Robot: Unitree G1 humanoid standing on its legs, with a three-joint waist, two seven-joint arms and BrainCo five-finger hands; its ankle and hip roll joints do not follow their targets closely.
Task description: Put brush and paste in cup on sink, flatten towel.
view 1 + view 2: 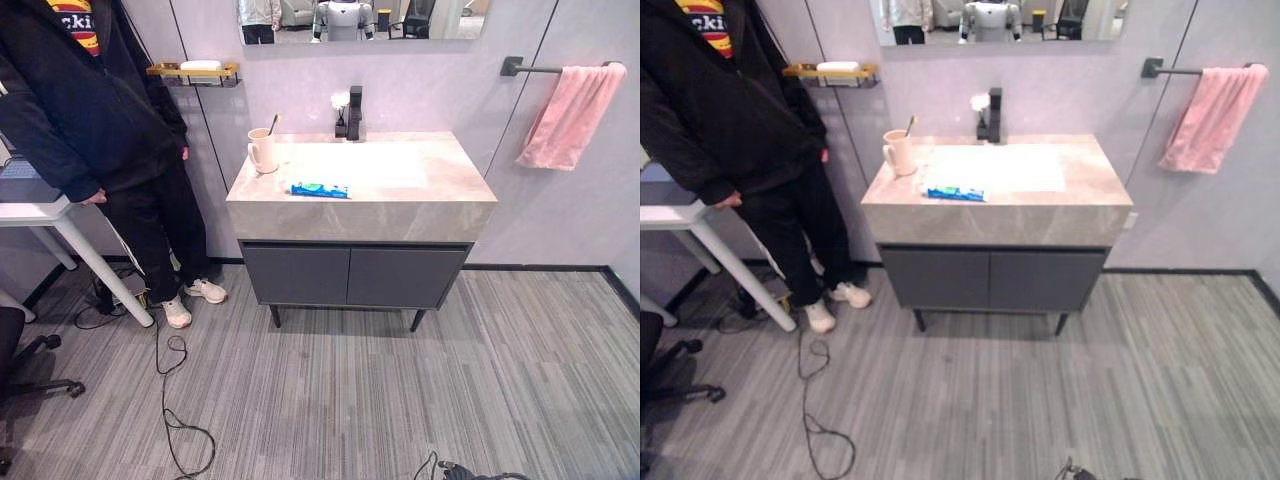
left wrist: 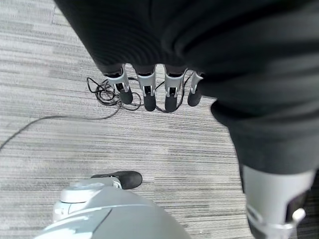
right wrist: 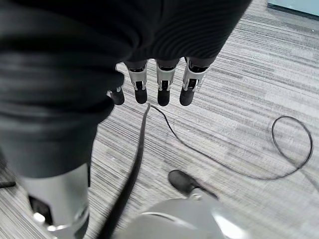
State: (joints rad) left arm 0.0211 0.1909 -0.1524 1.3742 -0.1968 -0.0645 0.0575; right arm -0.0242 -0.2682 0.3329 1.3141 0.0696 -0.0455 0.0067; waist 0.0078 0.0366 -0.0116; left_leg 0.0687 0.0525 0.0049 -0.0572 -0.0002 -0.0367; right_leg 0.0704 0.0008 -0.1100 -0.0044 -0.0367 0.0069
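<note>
A cream cup [image 1: 262, 150] stands at the left of the marble sink top [image 1: 420, 205], and a brush [image 1: 272, 124] leans inside it. The blue paste tube [image 1: 320, 190] lies flat near the counter's front edge, right of the cup. A pink towel [image 1: 570, 115] hangs bunched and crooked on the wall rail at the right. Both hands hang low over the striped floor, far from the sink. My left hand [image 2: 149, 94] has straight fingers and holds nothing. The fingers of my right hand [image 3: 162, 84] are relaxed too, with nothing in them.
A person in black [image 1: 90, 120] stands left of the sink, beside a white table [image 1: 40, 212]. A black faucet [image 1: 352, 112] rises at the back of the counter. A wall shelf [image 1: 192, 71] is at upper left, an office chair base [image 1: 30, 375] at lower left.
</note>
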